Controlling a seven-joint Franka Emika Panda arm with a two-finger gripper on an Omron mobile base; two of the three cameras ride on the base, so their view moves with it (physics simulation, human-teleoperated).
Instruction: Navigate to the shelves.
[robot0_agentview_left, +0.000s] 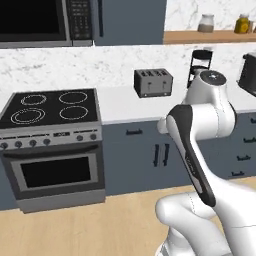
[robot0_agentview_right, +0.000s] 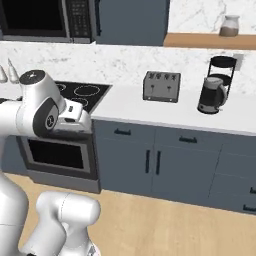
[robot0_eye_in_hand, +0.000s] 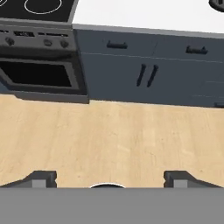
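The shelves (robot0_agentview_left: 210, 36) are a thin light-brown wooden plank on the marble wall, high up at the right, above the white counter (robot0_agentview_left: 120, 102); in the right base view the same plank (robot0_agentview_right: 210, 41) runs to the right edge of the picture. On the plank stands a pale jar (robot0_agentview_left: 205, 22), and in the left base view a yellow jar (robot0_agentview_left: 242, 23) stands near it, more to the right. Below the plank, on the counter, there is a grey toaster (robot0_agentview_right: 161, 86) and, well apart from it to the right, a dark kettle (robot0_agentview_right: 212, 95) in front of a black wire stand (robot0_agentview_right: 222, 67). To the left of the counter is a stove (robot0_agentview_left: 50, 112) with four rings on its black top and an oven door under the knobs. A microwave (robot0_agentview_left: 37, 20) hangs above the stove. Dark blue cabinets (robot0_agentview_right: 165, 162) with black handles stand under the counter, on a light wooden floor (robot0_eye_in_hand: 109, 140). The gripper (robot0_eye_in_hand: 109, 178) looks down over this floor toward the cabinets; its two dark fingertips (robot0_eye_in_hand: 41, 178) are far apart, so it is released and holds nothing. The white arm (robot0_agentview_left: 200, 130) is folded in front of the cabinets.
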